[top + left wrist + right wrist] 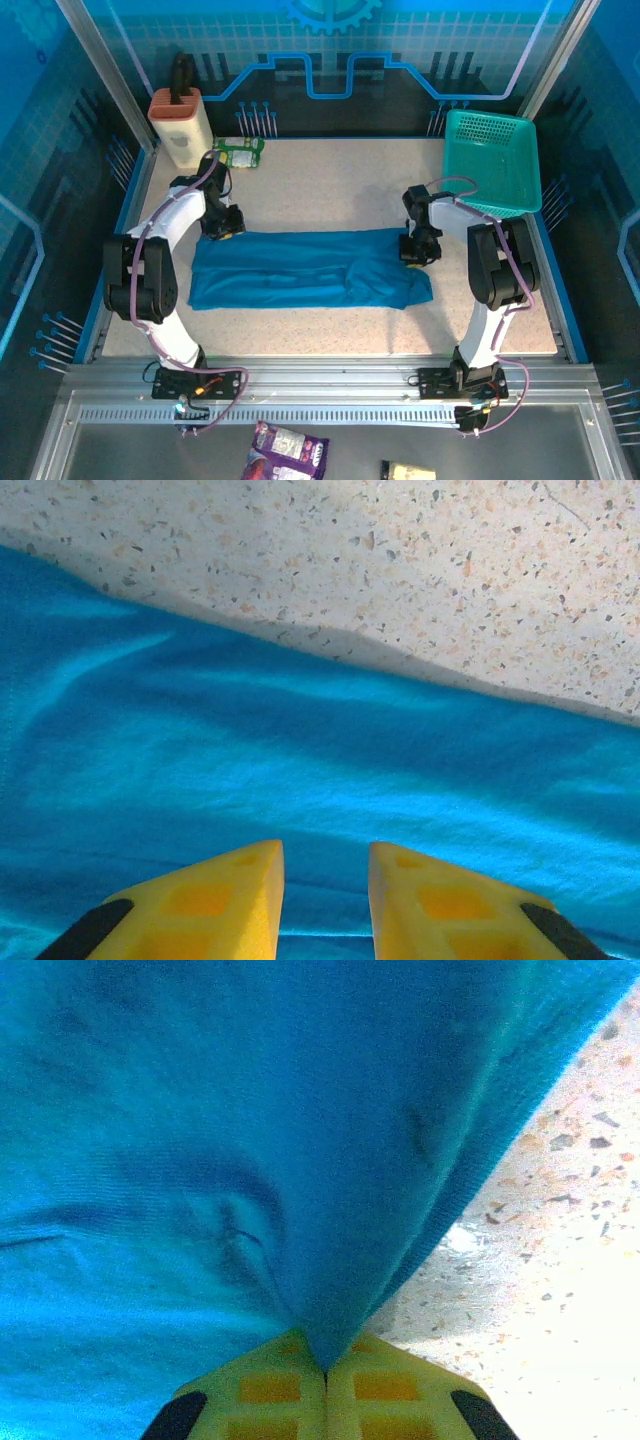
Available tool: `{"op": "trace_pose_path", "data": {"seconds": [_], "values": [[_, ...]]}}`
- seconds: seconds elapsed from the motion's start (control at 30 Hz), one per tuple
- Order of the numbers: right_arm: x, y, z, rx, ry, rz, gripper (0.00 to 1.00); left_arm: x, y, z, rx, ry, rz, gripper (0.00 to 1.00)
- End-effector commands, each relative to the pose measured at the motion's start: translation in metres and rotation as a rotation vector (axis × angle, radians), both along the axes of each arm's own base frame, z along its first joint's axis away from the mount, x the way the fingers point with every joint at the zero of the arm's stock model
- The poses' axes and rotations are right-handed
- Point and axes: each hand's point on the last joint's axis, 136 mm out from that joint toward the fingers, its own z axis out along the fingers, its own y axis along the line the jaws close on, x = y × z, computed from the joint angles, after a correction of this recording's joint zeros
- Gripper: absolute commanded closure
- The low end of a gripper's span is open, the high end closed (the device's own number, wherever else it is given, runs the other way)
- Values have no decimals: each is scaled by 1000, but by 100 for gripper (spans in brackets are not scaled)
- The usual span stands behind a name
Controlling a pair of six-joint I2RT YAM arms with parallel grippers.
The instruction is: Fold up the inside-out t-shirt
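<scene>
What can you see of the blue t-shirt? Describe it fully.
The t-shirt is plain blue-teal soft cloth, no print, lying as a long, wrinkled band across the speckled table. The right gripper is shut on its right end, pinching up a fold. The left gripper sits at its far left corner, jaws slightly apart over the cloth.

One high view, two close ones

The top external camera looked down from high over the near side of the t-shirt, seeing all of it from afar. The left wrist camera sat close at its far left edge, the right wrist camera closer still at its right end; all three shared that cloth
</scene>
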Motion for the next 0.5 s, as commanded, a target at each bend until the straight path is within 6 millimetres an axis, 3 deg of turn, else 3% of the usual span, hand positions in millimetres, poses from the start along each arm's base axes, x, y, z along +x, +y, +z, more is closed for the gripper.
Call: {"op": "trace_pose_path", "data": {"seconds": [0.0, 0.2, 0.47], "values": [[2, -15, 7, -23, -17, -25, 100, -8, 0, 9, 17, -6, -22, 71], [9, -49, 33, -17, -69, -67, 100, -5, -1, 16, 6, -24, -9, 71], [13, -115, 65, -132, -111, -163, 100, -16, -5, 19, -24, -9, 7, 71]]}}
